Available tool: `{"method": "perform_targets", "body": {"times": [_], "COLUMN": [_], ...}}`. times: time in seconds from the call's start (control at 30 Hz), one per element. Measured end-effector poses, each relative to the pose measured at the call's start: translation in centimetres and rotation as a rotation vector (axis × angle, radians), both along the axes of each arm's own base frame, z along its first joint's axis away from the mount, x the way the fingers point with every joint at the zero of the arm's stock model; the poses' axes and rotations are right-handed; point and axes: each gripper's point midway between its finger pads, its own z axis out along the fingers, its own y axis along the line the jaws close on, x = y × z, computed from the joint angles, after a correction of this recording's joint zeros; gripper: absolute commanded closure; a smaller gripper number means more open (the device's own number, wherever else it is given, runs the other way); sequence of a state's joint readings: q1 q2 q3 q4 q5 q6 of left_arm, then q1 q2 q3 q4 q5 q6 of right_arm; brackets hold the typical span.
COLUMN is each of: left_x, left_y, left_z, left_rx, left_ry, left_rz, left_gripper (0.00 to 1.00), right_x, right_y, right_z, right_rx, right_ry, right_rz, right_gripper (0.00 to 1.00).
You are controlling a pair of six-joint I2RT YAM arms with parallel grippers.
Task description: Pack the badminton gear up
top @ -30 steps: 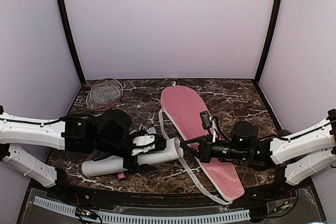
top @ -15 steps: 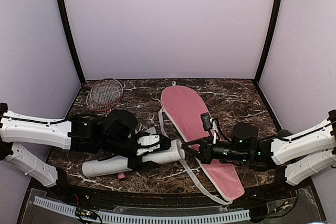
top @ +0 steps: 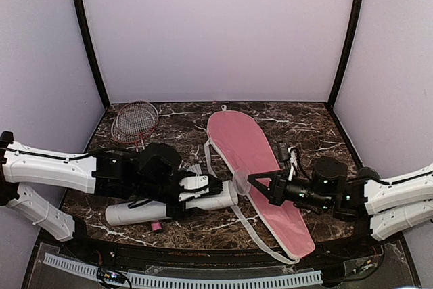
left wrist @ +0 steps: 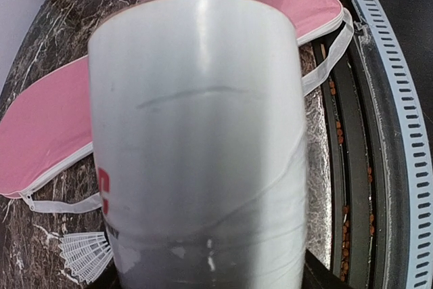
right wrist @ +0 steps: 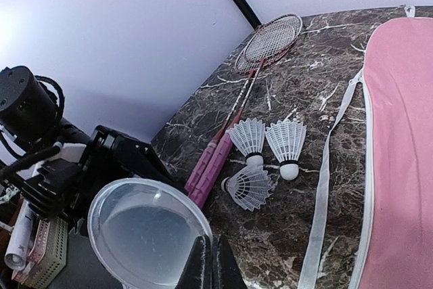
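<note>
You worked in robot lab cell, a closed test booth. Plain pale-lilac panels (top: 216, 32) shut scene in on three sides. Black posts (top: 86, 38) ran up back corners. Dark marble-pattern desk (top: 311, 123) filled booth floor. Left arm (top: 47, 167) and right arm (top: 399, 191), white shells with black joints, reached in from near edge. Slotted white cable duct (top: 203, 280) and loose wiring (top: 108, 275) ran along front, below desk edge.

No text reads clearly; the white tube (left wrist: 196, 133) bears a red mark (left wrist: 103, 182) — illegible.
</note>
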State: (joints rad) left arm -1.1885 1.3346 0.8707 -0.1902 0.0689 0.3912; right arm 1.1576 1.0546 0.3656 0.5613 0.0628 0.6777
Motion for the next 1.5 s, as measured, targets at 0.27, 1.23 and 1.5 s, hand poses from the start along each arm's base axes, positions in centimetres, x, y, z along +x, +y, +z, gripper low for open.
{"method": "perform_targets", "body": {"times": [0.27,1.23,1.5], "left_x": [0.0,10.2,10.2], "left_y": [0.6,9.7,9.7], "left_z": [-1.1,6.4,6.4], "left_rx": [0.048,-0.038,-0.038], "left_ry": [0.011,-0.246,-0.245], "left_rz": [0.007,0.474,0.473], "left_gripper": [0.38,0.37,0.37], "right_x": [0.7,-4.3,-4.3], "right_y": [-1.0,5.4,6.2], "right_z": [-0.2,-11.9,-12.6], "right_rx": [-0.010,-0.479,-0.492], "right_ry": [-0.006,0.172,0.192], "right_rz": [-0.058,0.103,0.102], "right_gripper": [1.00,0.98,0.94]}}
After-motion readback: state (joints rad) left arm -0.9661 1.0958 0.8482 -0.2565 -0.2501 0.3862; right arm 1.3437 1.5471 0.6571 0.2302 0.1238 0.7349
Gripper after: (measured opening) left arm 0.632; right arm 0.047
